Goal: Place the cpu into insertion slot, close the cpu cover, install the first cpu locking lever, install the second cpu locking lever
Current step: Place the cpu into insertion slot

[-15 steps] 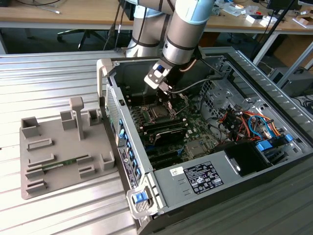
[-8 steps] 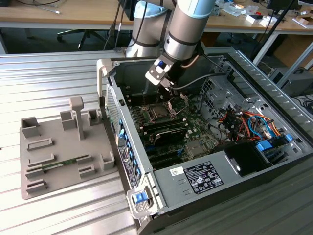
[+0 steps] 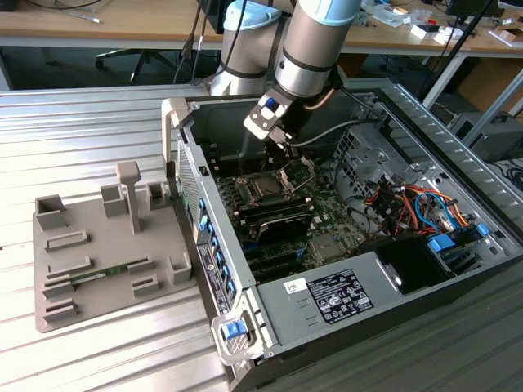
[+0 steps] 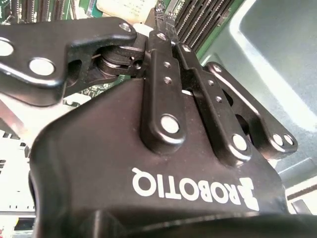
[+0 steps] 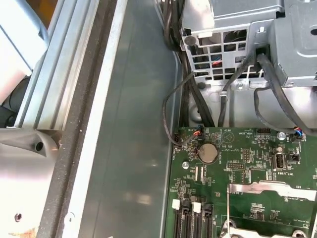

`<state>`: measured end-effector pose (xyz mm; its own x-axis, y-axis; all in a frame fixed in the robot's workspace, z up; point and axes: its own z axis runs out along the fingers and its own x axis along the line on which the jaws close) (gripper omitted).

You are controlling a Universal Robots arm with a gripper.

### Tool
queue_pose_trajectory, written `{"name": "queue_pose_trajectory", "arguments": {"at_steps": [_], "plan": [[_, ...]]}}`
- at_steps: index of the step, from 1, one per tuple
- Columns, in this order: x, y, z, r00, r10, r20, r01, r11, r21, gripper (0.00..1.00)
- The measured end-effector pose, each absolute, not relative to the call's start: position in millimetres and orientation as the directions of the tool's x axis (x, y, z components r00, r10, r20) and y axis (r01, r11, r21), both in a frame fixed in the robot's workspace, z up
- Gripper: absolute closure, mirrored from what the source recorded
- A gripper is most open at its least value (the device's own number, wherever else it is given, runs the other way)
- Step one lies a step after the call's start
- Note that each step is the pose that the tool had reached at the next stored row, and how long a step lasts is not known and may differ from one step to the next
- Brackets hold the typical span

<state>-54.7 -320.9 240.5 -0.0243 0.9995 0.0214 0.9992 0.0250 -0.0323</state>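
silver-rimmed, the insertion slot (image 3: 263, 188) sits in the green circuit board (image 3: 327, 216) inside an open computer case (image 3: 392, 269), which lies on a ribbed metal table (image 3: 82, 122). the gripper (image 3: 283, 153) hangs inside the case, just above the slot's far edge. beside it, the cpu cover (image 3: 300, 167) seems tilted up (its exact angle is hard to tell). in the second wrist view the black fingers (image 4: 161, 54) are drawn together at their tips; they pinch nothing. just beyond them lies a pale flat square, apparently the cpu (image 4: 121, 6). a grey parts tray (image 3: 106, 245) lies to the exterior view's left of the case. in the first wrist view a coin battery (image 5: 207, 152) sits on the board.
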Motion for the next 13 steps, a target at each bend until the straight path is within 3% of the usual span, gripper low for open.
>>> {"name": "queue_pose_trajectory", "arguments": {"at_steps": [4, 13], "plan": [[-54.7, -337.2, 240.4, -0.024, 0.999, 0.021, 0.999, 0.025, -0.032, 0.90], [-54.7, -339.4, 240.4, -0.024, 0.999, 0.021, 0.999, 0.025, -0.032, 0.90]]}}
